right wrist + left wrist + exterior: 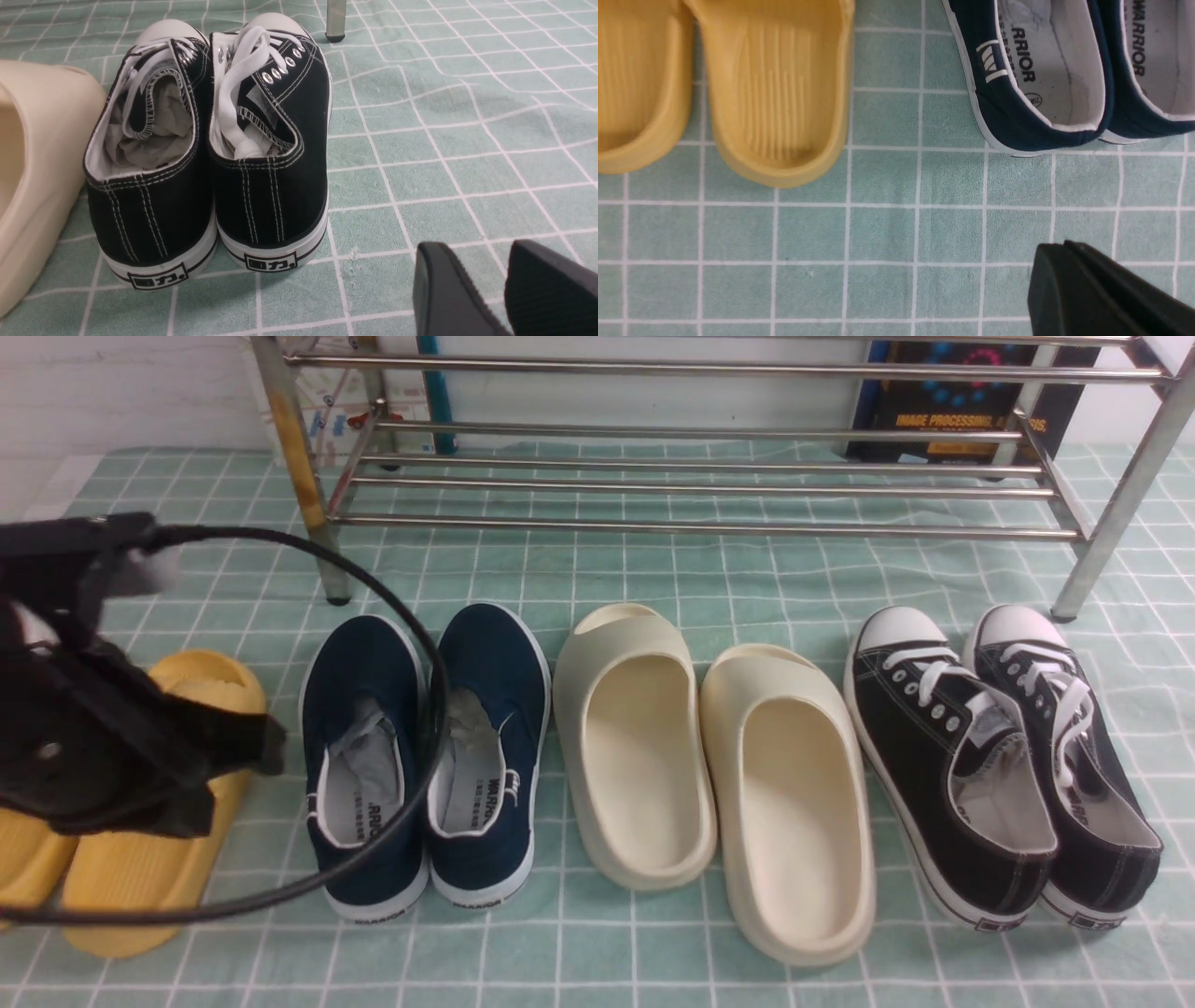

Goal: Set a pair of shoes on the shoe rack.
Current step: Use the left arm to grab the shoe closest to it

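The left tool (1069,270), pressed together and empty, hovers over the bench (878,233). Ahead of its tips, apart, lie the navy shoes (1017,121); the shoe rack (691,529) stands well beyond them. Its cable (435,700) loops near the shoes and could snag one on approach.

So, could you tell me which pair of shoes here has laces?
The black sneakers, far right; the navy pair, cream slides and yellow slides have none.

Shiny chrome rack (709,528), matt canvas shoes (490,653)
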